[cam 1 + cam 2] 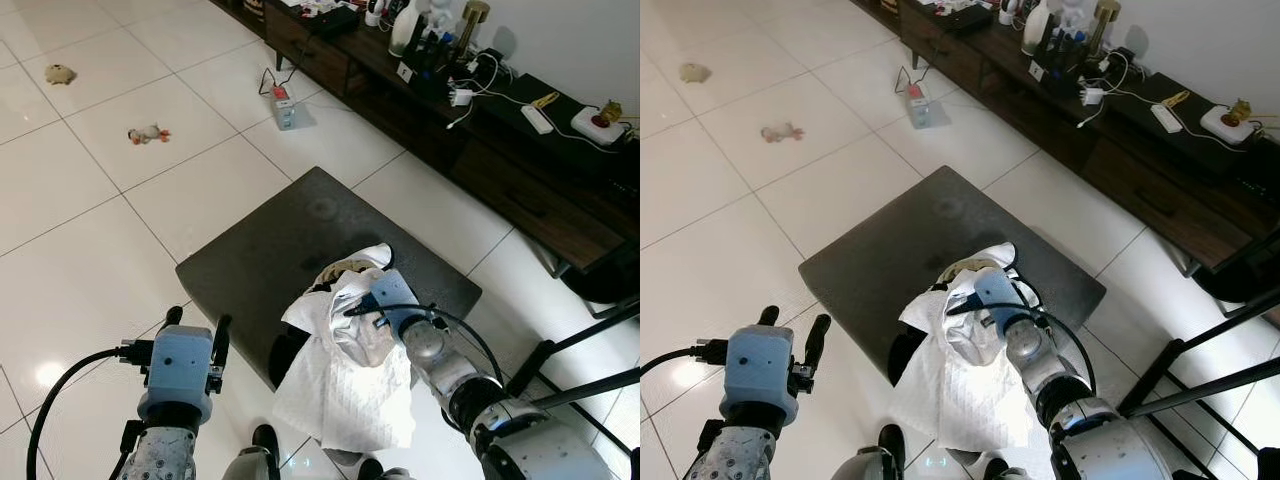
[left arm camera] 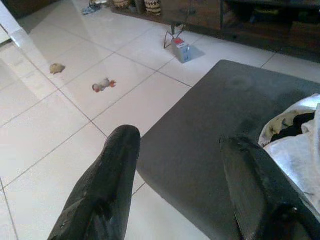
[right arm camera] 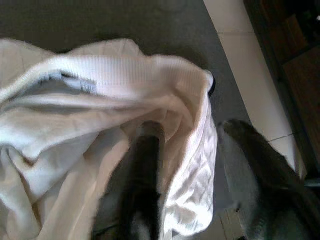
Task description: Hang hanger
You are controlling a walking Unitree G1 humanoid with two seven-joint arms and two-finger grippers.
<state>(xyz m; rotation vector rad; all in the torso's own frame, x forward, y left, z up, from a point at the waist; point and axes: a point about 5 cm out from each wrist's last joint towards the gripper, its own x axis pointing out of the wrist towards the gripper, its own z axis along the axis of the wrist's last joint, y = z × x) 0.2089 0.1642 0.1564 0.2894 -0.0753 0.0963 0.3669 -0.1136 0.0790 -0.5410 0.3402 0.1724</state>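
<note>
Jaws of your right gripper [image 1: 372,306] are open around the white garment's edge at the worktop [image 1: 260,260] near edge, left gripper [image 1: 195,335] parted and empty; close them, then lift gently, keeping the fabric clamped.

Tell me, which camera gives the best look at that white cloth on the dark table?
The left eye view: it shows the whole white garment draped over the edge of the dark table, with the right gripper in its folds. The right eye view shows the same. The right wrist view gives close-up folds; the left wrist view catches an edge.
</note>
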